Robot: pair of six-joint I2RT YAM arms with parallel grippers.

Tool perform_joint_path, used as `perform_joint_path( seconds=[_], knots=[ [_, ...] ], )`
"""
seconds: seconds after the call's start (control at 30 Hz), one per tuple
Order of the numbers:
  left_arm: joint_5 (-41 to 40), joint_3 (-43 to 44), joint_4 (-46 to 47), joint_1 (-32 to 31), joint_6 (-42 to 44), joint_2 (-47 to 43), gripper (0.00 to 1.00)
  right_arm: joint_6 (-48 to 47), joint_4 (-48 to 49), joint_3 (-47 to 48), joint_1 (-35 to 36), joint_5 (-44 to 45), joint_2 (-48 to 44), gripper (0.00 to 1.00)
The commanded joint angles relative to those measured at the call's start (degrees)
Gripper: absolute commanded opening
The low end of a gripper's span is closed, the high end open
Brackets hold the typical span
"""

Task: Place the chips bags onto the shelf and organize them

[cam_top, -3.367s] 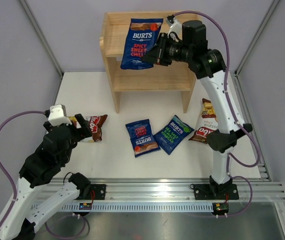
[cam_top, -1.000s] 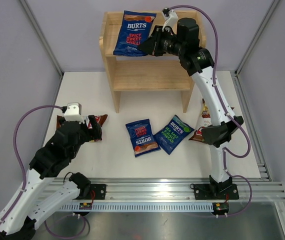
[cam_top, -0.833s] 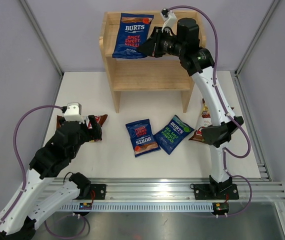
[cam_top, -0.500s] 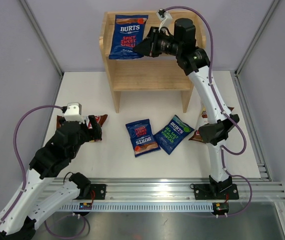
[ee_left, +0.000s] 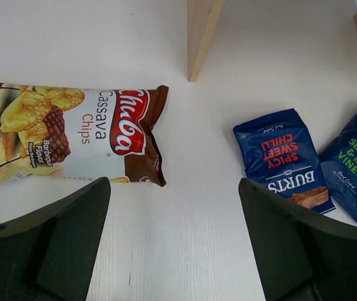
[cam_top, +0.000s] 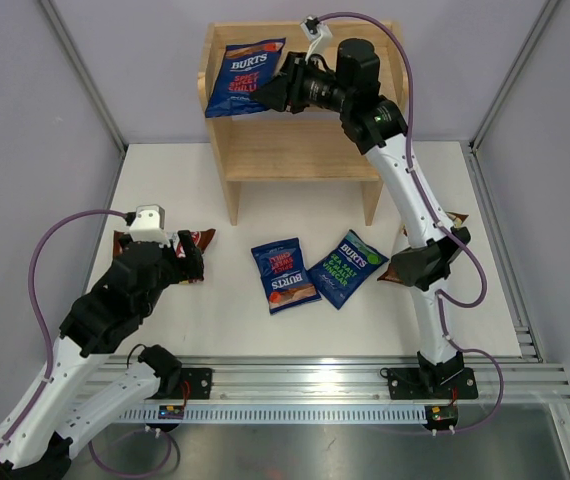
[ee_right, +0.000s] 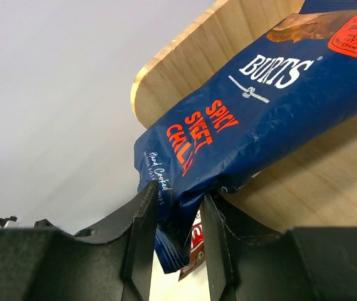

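Observation:
My right gripper (cam_top: pixel 273 92) is opening on the edge of a dark blue red-lettered BURTS bag (cam_top: pixel 243 76) over the left part of the wooden shelf's (cam_top: pixel 295 150) top tier; in the right wrist view the bag (ee_right: pixel 260 113) sits between the fingers (ee_right: pixel 142 232). My left gripper (cam_top: pixel 187 262) is open and empty above the table, just in front of a brown-white Chuba bag (ee_left: pixel 72 135). A second red-lettered BURTS bag (cam_top: pixel 284 274) and a green-lettered one (cam_top: pixel 349 266) lie mid-table. Another Chuba bag (cam_top: pixel 397 268) is mostly hidden behind the right arm.
The shelf's lower tier (cam_top: pixel 300 165) holds nothing. A shelf leg (ee_left: pixel 200 37) stands just beyond the left Chuba bag. Grey side walls (cam_top: pixel 25 120) close in the table on both sides.
My right gripper has carried the BURTS bag leftward along the top tier, toward the shelf's left end. The left arm sank slightly early on, then stayed still.

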Motion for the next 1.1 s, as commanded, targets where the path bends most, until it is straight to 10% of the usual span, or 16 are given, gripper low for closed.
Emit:
perform_joint_path(
  seconds=[0.0, 0.37, 0.87, 1.07],
  knots=[
    [0.99, -0.65, 2.60, 0.13, 0.88, 0.31, 0.87, -0.50, 4.94, 0.17, 1.44, 2.92, -0.07, 0.41],
    [1.78, -0.82, 2.69, 0.13, 0.88, 0.13, 0.86, -5.16, 2.66, 1.31, 1.53, 9.95, 1.16, 0.45],
    [1.25, -0.74, 2.51, 0.13, 0.79, 0.22, 0.87, -12.19, -3.75, -4.23, 1.62, 18.21, -7.45, 0.91],
    [0.37, -0.56, 2.42, 0.13, 0.27, 0.13, 0.89, -13.43, -5.78, -6.94, 1.62, 19.63, -12.01, 0.89]
  ],
)
